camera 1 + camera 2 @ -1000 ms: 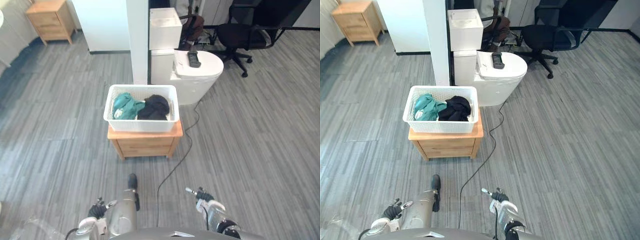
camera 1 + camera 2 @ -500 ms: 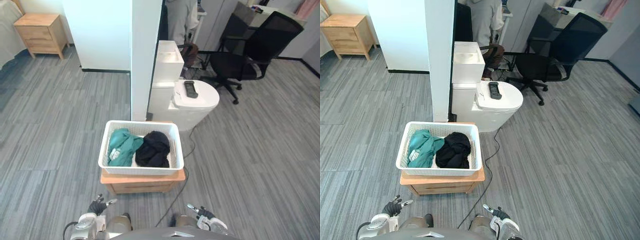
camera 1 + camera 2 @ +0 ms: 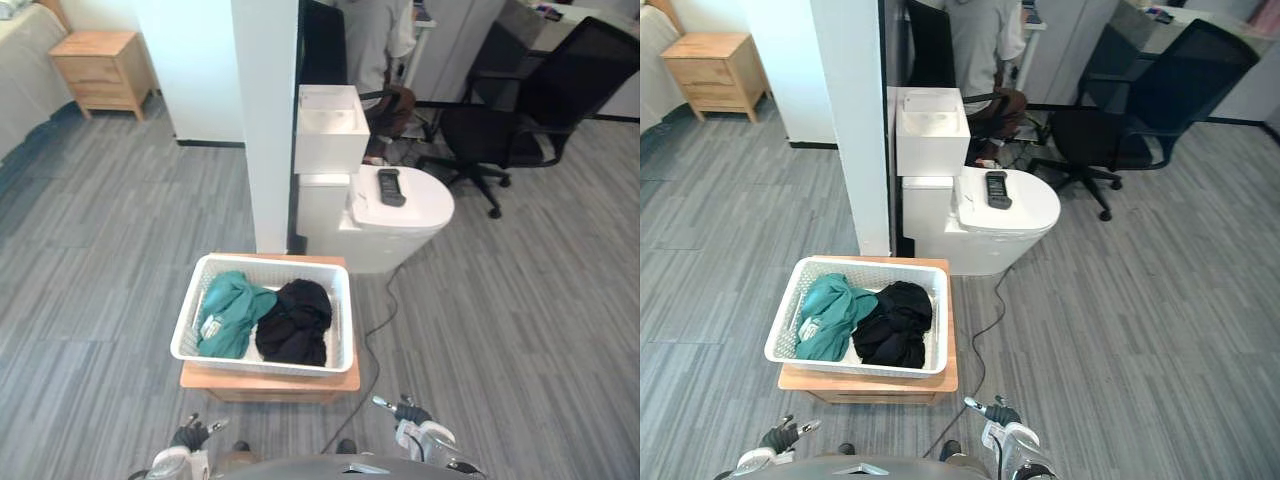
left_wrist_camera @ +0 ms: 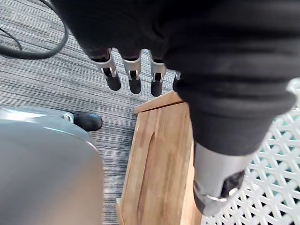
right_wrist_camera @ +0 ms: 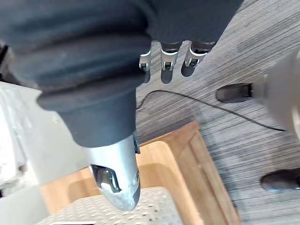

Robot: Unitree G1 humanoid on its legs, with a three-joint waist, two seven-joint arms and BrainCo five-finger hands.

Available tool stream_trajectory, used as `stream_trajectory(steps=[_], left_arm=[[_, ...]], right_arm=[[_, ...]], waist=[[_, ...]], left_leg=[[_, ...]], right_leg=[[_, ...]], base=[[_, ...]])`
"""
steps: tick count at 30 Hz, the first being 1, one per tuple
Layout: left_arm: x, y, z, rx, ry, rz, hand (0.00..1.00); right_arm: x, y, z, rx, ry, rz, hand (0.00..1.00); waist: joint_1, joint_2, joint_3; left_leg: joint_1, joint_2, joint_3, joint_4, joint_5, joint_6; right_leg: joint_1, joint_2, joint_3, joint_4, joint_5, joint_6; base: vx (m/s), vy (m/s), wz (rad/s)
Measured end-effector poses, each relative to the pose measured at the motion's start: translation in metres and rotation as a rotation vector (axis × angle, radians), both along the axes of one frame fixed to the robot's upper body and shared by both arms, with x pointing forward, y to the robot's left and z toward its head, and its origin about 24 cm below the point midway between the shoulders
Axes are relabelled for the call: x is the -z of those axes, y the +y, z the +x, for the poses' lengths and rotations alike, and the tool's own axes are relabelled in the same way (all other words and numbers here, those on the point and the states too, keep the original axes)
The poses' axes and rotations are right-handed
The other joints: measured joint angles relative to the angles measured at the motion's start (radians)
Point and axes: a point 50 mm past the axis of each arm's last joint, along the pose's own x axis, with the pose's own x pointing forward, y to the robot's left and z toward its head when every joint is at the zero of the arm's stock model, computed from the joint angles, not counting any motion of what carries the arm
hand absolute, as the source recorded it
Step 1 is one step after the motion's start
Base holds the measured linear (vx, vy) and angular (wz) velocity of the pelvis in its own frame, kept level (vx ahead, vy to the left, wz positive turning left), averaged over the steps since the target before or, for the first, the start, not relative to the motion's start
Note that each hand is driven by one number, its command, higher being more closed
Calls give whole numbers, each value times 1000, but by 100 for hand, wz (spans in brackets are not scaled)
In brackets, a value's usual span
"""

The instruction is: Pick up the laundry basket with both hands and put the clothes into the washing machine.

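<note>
A white lattice laundry basket [image 3: 262,364] sits on a low wooden stand [image 3: 270,383] just ahead of me. Inside lie a teal garment [image 3: 230,312] on the left and a black garment [image 3: 295,322] on the right. My left hand [image 3: 186,438] hangs low, short of the stand's front left corner, fingers [image 4: 134,77] straight and holding nothing. My right hand [image 3: 409,424] hangs short of the stand's front right corner, fingers [image 5: 168,57] straight and empty. Both wrist views show the stand [image 4: 158,159] and the basket's lattice [image 4: 277,180] close beyond the hands. Behind the basket stands a white rounded appliance [image 3: 400,215].
A white pillar [image 3: 265,120] rises right behind the basket. A black remote [image 3: 390,186] lies on the appliance, with a white box [image 3: 330,128] above it. A person [image 3: 375,40] sits behind. A black office chair [image 3: 520,110] is at the back right, a wooden nightstand [image 3: 105,70] at the far left.
The camera has come closer, so the basket and stand now sit lower and nearer in view. My arms show less; both hands stay low, open and empty.
</note>
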Motion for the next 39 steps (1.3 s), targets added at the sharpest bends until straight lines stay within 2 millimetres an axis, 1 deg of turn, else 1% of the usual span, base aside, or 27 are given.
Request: stream_trajectory(steps=[1,2,4,5,8,9,11,12,14,16,18,20,21,22,24,26,27,31,35,37,39], left_arm=[[0,0,-3,-4,-2,1,0],[-3,0,-1,-12,-30,0,0],[-15,4,10,-43,-150,3,0],[-20,6,13,-52,-187,6,0],[-43,15,33,-69,-351,21,0],[-46,16,36,-71,-370,23,0],[-54,20,45,-89,-424,26,0],[-55,21,45,-91,-430,27,0],[-60,22,48,-105,-460,18,0],[-67,25,51,-90,-491,28,0],[-75,30,51,-47,-507,38,0],[-83,33,56,-19,-539,46,0],[-85,33,58,-7,-546,52,0],[-88,33,62,5,-561,57,0],[-89,32,63,17,-561,66,0],[-91,31,68,19,-570,75,0],[-94,29,77,33,-589,91,0],[-111,30,92,45,-667,131,0],[-120,35,97,29,-704,158,0],[-129,37,100,38,-730,204,0],[-136,42,102,48,-742,261,0]], right_arm=[[-10,-1,11,1,-72,-14,0],[-19,-3,19,1,-133,-30,0],[-40,-10,36,21,-262,-72,0],[-44,-12,39,35,-285,-84,0],[-57,-22,49,71,-345,-129,0],[-58,-23,50,76,-350,-137,0],[-72,-23,62,71,-414,-149,0],[-76,-22,66,67,-436,-151,0],[-91,-23,77,44,-503,-170,0],[-97,-24,83,37,-526,-176,0],[-104,-20,90,11,-559,-177,0],[-106,-17,92,-11,-568,-178,0],[-107,-17,92,-14,-566,-179,0],[-107,-16,94,-22,-568,-178,0],[-110,-11,99,-44,-572,-174,0],[-114,-9,105,-62,-583,-176,0],[-119,-7,110,-67,-599,-176,0],[-126,1,120,-105,-623,-170,0],[-127,6,124,-122,-617,-159,0],[-120,6,124,-124,-573,-149,0],[-117,9,126,-115,-557,-121,0]], waist=[[-3,0,0],[-4,3,-1],[-3,7,1],[-2,8,0],[6,16,-9],[7,18,-11],[7,26,-15],[6,26,-16],[11,26,-16],[13,23,-18],[14,23,-18],[20,23,-18],[28,23,-18],[29,23,-18],[28,23,-18],[28,23,-18],[30,23,-18],[31,23,-18],[44,22,-17],[56,15,-13],[61,11,-10]], left_leg=[[1,-7,14,1,-4,5],[-1,-9,17,1,-6,8],[-11,-19,23,1,-9,13],[-15,-21,25,2,-10,14],[-20,-29,30,3,-14,21],[-20,-30,30,3,-15,22],[-20,-36,32,3,-16,25],[-20,-37,33,3,-16,25],[-20,-39,39,6,-17,26],[-20,-42,41,9,-18,29],[-21,-44,44,18,-20,32],[-22,-45,45,21,-20,32],[-23,-45,45,24,-19,33],[-25,-45,45,27,-19,34],[-27,-45,45,32,-18,33],[-31,-45,45,31,-12,34],[-38,-46,45,27,-4,36],[-33,-50,45,-3,18,36],[-39,-52,49,-14,27,38],[-38,-51,49,-18,28,37],[-39,-49,49,-17,28,36]], right_leg=[[-2,-3,13,-9,6,3],[-5,-7,17,-17,13,6],[-18,-14,30,-25,22,13],[-22,-16,33,-26,23,14],[-27,-24,35,-29,25,16],[-27,-25,35,-30,25,16],[-27,-30,36,-31,28,19],[-27,-31,36,-32,29,20],[-27,-32,37,-39,44,19],[-26,-35,38,-40,46,19],[-25,-38,41,-40,50,19],[-26,-38,43,-40,53,18],[-26,-39,43,-40,53,17],[-26,-39,43,-40,54,17],[-27,-39,45,-42,57,15],[-29,-37,45,-48,65,13],[-31,-37,44,-58,75,13],[-35,-36,44,-68,86,10],[-47,-34,51,-71,95,10],[-47,-33,60,-71,96,9],[-47,-32,61,-71,97,8]], base=[[21,48,-33],[17,39,-25],[9,43,-14],[4,39,-7],[4,10,-1],[0,0,0],[0,0,0],[-8,18,-5],[-32,19,-6],[-37,13,-5],[-62,8,-4],[-69,-4,-3],[-72,-11,-2],[-70,-12,-1],[-68,-15,-3],[-74,-20,0],[-73,-20,2],[-63,-21,2],[-39,-15,-4],[0,0,0],[0,0,0]])
